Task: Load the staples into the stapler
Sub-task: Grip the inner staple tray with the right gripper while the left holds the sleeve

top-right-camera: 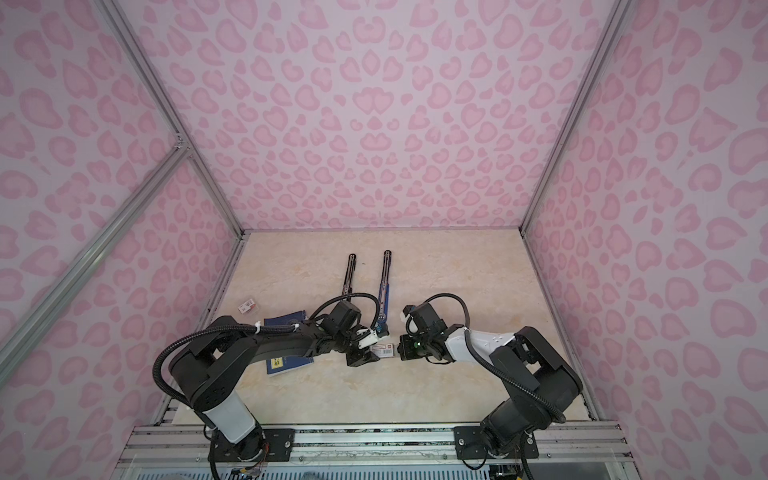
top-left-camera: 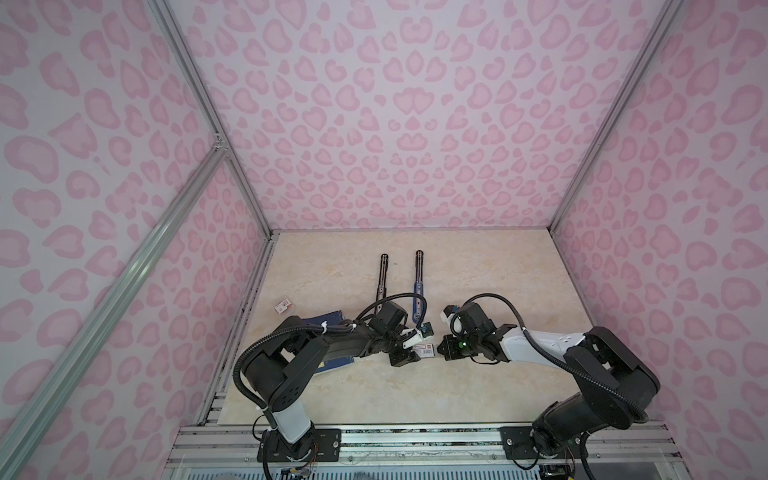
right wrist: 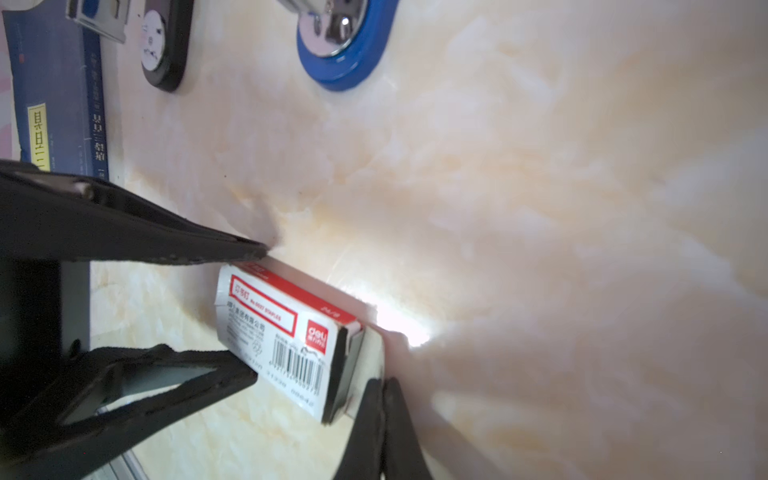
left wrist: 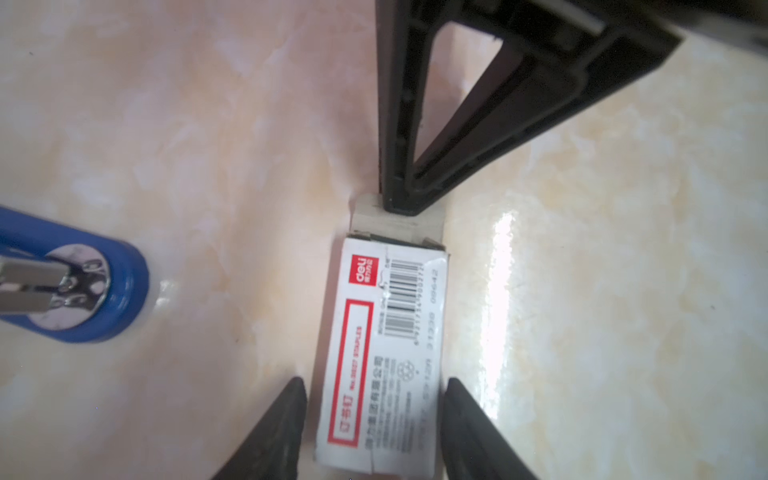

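Note:
A white-and-red barcoded staple box (top-left-camera: 424, 350) (left wrist: 386, 340) lies flat on the table between my two grippers. My left gripper (left wrist: 376, 395) (top-left-camera: 417, 351) is closing on it, one finger at each long side. The box's far end is open, with a cardboard flap (left wrist: 432, 222) folded out. My right gripper (right wrist: 384, 390) (top-left-camera: 440, 351) is shut, and its tip touches that flap. The staples themselves are hidden. A blue stapler (top-left-camera: 417, 286) (left wrist: 120, 291) and a black stapler (top-left-camera: 381, 278) (right wrist: 166, 54) lie opened out flat behind the grippers.
A second small staple box (top-left-camera: 284, 306) sits near the left wall. A dark blue book lies under my left arm. Pink patterned walls (top-left-camera: 407, 124) close in the table on three sides.

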Action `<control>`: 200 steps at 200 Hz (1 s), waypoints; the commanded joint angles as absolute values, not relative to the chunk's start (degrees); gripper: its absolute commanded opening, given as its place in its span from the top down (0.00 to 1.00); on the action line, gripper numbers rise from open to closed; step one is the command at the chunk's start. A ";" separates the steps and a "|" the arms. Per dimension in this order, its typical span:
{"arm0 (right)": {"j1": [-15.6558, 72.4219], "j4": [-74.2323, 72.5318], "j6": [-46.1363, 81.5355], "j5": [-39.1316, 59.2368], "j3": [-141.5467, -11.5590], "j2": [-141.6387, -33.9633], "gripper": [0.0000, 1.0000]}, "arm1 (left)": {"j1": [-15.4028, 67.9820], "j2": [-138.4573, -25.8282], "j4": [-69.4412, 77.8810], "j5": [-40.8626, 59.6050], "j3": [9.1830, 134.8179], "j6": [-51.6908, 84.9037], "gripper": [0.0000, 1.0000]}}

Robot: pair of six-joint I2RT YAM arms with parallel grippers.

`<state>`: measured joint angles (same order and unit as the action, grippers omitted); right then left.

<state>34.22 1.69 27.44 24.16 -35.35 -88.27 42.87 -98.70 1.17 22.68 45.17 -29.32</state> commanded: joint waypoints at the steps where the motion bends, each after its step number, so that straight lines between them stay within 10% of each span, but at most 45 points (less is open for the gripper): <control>1: 33.93 3.83 27.77 22.76 -34.57 -87.82 1.00 | 42.89 -99.12 -2.05 22.57 45.74 -29.53 0.48; 200: 31.74 5.34 28.21 21.02 -33.05 -84.78 1.00 | 42.87 -100.81 -3.92 23.00 47.28 -29.17 0.59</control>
<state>31.99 4.36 28.12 21.93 -33.63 -84.95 42.87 -100.20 0.03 23.62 47.03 -29.50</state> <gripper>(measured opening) 0.048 0.403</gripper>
